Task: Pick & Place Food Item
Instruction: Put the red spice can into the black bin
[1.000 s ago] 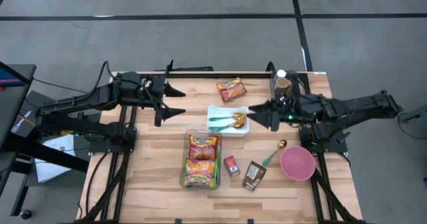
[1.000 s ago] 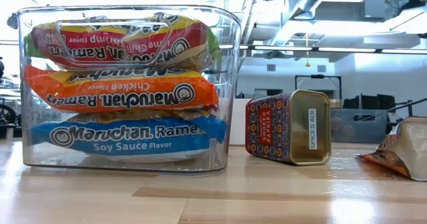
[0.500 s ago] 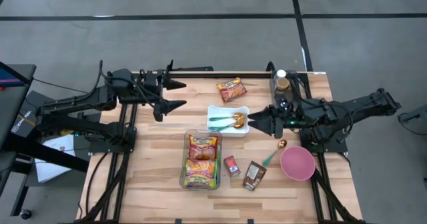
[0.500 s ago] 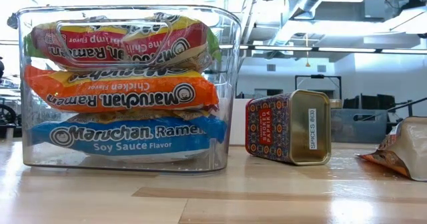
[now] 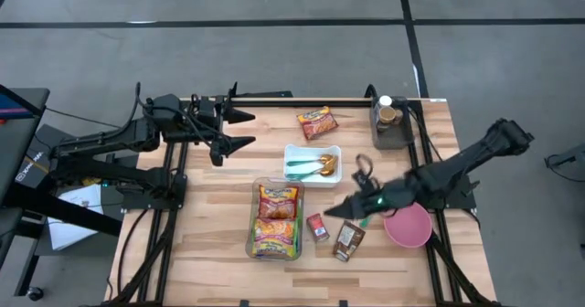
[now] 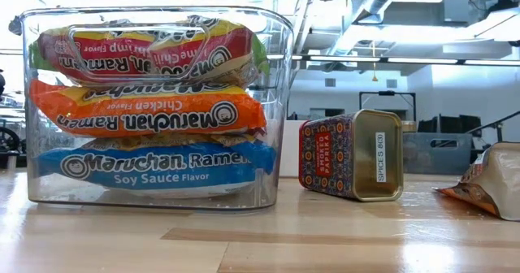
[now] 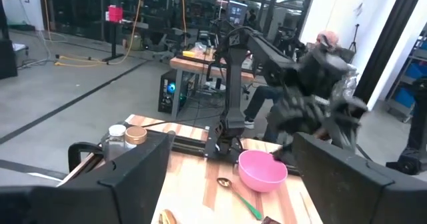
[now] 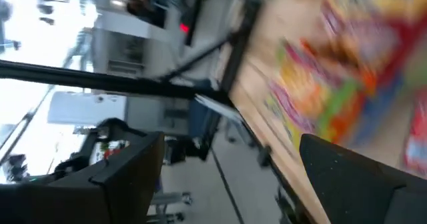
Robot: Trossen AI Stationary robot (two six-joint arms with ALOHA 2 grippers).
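The small red patterned spice tin (image 5: 317, 227) lies on its side on the wooden table (image 5: 219, 216), just beside the clear plastic bin of ramen packets (image 5: 276, 218). Only the low view shows its gold end with a "SPICES" label (image 6: 352, 156) and the three stacked packets through the bin wall (image 6: 154, 110). From above, the right gripper (image 5: 335, 210) hangs with fingers spread and empty just beside the tin, over the brown snack pouch (image 5: 347, 240), with the pink bowl (image 5: 408, 225) near. The left gripper (image 5: 239, 130), open too, waits near the table's far left edge. Bare wood lies left of the bin; the white tray of spoons (image 5: 312, 164) sits beyond it.
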